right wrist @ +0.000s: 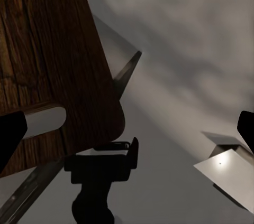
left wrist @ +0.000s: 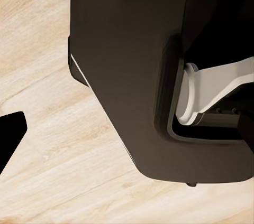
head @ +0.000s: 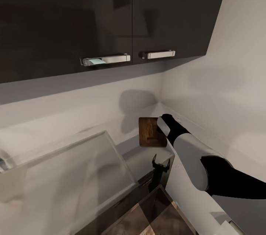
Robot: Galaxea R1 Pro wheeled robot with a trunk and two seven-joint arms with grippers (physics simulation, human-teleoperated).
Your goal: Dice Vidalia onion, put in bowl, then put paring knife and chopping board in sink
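The dark brown chopping board (head: 149, 131) with its oblong handle slot (right wrist: 46, 120) lies in the far corner of the grey countertop (head: 140, 157). My right arm (head: 192, 161) reaches over to the board's right edge. My right gripper (right wrist: 127, 134) stands open, with one fingertip (right wrist: 10, 139) in front of the board by the slot and the other over bare counter. My left gripper (left wrist: 127, 134) hangs low beside the robot's dark base (left wrist: 132, 76) above a wooden floor, open and holding nothing. The onion, paring knife and bowl are out of view.
Dark wall cabinets (head: 111, 17) with chrome handles hang close overhead. A black forked shadow or reflection of a gripper lies in front of the board. A reflective steel-like sheet (head: 74, 176) slopes at the left, with a shiny recess (head: 155, 213) below. White walls close the corner on the right.
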